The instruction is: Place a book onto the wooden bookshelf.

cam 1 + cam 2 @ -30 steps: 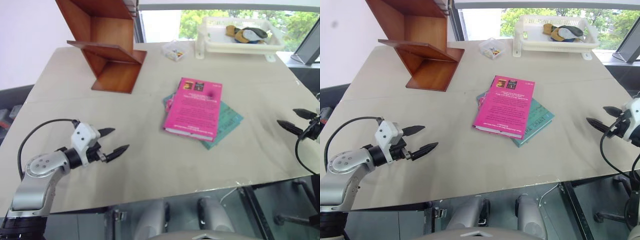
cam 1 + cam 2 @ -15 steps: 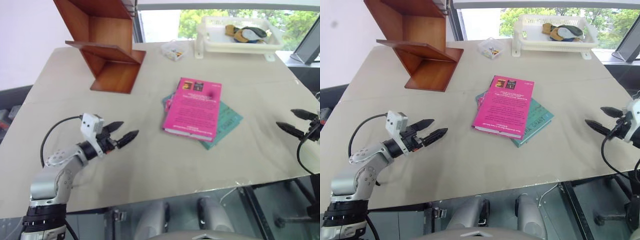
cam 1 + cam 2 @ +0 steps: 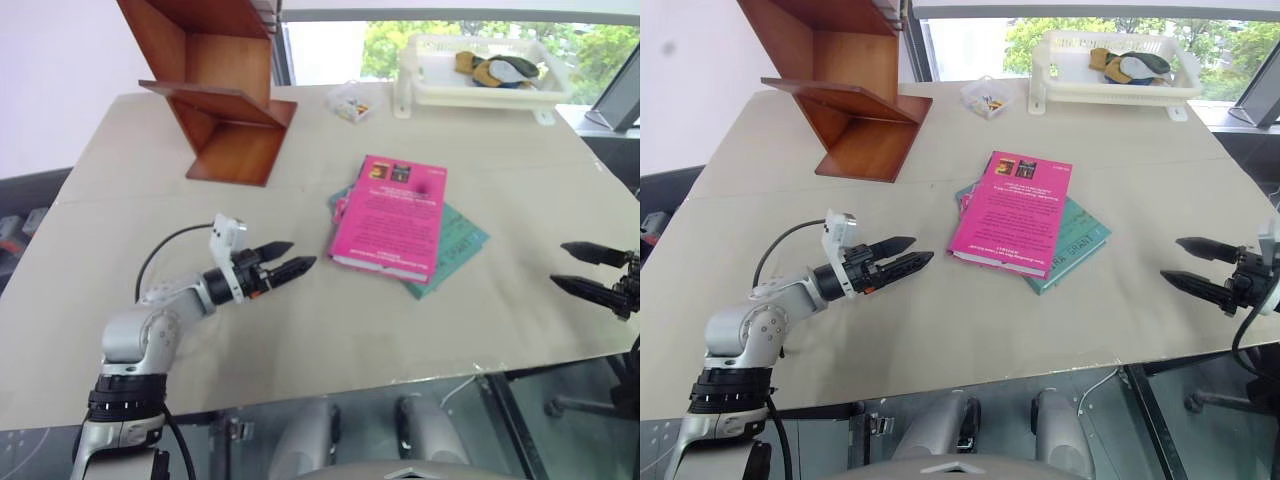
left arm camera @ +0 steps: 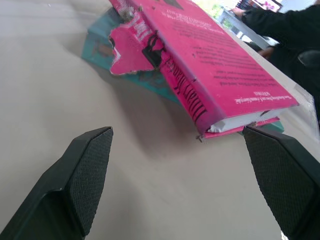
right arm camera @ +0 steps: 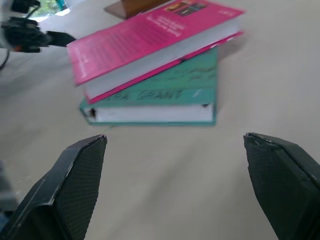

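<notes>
A magenta-pink book point(image 3: 391, 216) lies flat in the middle of the table, on top of a teal-green book point(image 3: 455, 244). The reddish-brown wooden bookshelf point(image 3: 222, 92) of slanted boards stands at the far left of the table. My left gripper point(image 3: 290, 262) is open, just above the table, a short way left of the pink book and pointing at its spine point(image 4: 186, 98). Its jaws hold nothing. My right gripper point(image 3: 578, 268) is open at the table's right edge, pointing left at both books point(image 5: 150, 45), well apart from them.
A white plastic tray point(image 3: 485, 95) with several small items stands at the far right of the table. A small clear box point(image 3: 349, 101) sits beside it, near the shelf. A person's dark sleeve point(image 4: 280, 30) shows beyond the table. Glass lies beyond the table's far edge.
My left gripper has moved right and forward toward the pink book while rolling its wrist. My right gripper has drawn back and slightly left along the table's right edge. The books lie as before.
</notes>
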You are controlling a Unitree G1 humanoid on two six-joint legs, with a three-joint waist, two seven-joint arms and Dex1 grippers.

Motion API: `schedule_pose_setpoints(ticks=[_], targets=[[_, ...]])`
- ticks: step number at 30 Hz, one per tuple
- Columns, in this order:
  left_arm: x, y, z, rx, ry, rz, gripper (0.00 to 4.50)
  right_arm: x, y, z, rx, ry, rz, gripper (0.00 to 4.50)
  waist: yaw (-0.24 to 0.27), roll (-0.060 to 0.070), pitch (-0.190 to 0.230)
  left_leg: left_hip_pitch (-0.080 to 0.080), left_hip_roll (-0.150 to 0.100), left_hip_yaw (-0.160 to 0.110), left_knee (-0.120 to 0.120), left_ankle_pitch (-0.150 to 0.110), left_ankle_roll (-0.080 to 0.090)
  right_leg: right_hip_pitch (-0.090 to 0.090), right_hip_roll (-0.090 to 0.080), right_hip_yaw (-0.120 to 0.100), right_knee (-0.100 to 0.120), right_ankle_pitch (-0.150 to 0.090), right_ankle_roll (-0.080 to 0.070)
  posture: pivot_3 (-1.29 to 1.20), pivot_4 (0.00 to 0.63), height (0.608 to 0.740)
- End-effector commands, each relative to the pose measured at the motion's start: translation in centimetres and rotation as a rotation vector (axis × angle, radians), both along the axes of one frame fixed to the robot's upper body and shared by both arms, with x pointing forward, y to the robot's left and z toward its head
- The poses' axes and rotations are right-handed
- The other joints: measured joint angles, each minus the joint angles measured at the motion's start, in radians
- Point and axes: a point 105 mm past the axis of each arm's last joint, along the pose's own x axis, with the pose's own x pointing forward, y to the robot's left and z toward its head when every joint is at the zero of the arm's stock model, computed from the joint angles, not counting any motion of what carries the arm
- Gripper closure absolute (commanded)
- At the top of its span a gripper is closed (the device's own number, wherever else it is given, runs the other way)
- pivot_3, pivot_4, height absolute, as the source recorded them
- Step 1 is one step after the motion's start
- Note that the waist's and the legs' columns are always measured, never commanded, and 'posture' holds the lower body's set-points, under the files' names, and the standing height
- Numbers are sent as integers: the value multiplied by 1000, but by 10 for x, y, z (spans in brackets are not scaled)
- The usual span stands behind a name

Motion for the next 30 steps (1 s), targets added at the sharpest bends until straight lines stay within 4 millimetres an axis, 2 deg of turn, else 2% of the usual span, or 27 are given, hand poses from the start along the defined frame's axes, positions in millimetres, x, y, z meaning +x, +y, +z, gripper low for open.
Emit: schedule_pose_setpoints(ticks=[1, 4, 8, 12, 15, 24, 30], targets=[[9, -22, 11, -130, 31, -81, 56, -2, 2, 15, -26, -53, -1, 0, 1, 0, 0, 0, 0, 0, 1, 0, 0, 0, 0, 0, 0, 0, 0, 0, 150, 740], [16, -39, 12, -240, 114, -133, 56, -4, 0, 16, -34, -62, -15, 0, 6, -1, 0, 0, -2, -1, 2, 0, 0, 1, 1, -1, 1, 0, 1, 0, 150, 740], [30, -54, 13, -416, 307, -203, 56, -9, -2, 21, -40, -74, -21, 0, 6, -1, 0, -1, -2, -2, 2, 0, 0, 0, 2, -2, 1, 0, 1, 0, 150, 740], [49, -58, 0, -458, 528, -163, 56, -18, -1, 28, -41, -85, -11, 0, 5, -1, 0, -2, -3, -4, 2, 0, 0, 0, 2, -4, 2, -1, 1, 0, 150, 740], [58, -60, 1, -510, 611, -162, 56, -24, 4, 34, -42, -92, 1, 0, 1, -2, 1, -2, -4, -4, 3, 0, 0, 1, 2, -4, 3, -1, 2, 0, 150, 740], [58, -86, -9, -493, 712, -232, 56, -42, 17, 43, -43, -97, 25, 0, 3, -3, 1, -2, -4, -5, 2, 0, 0, 1, 1, -4, 2, -1, 3, 0, 150, 740], [51, -96, -15, -451, 723, -308, 56, -54, 26, 38, -30, -14, 96, 0, 10, -3, 1, -2, -4, -4, 2, 0, 0, 1, 0, -4, 2, -1, 3, 0, 150, 740]])
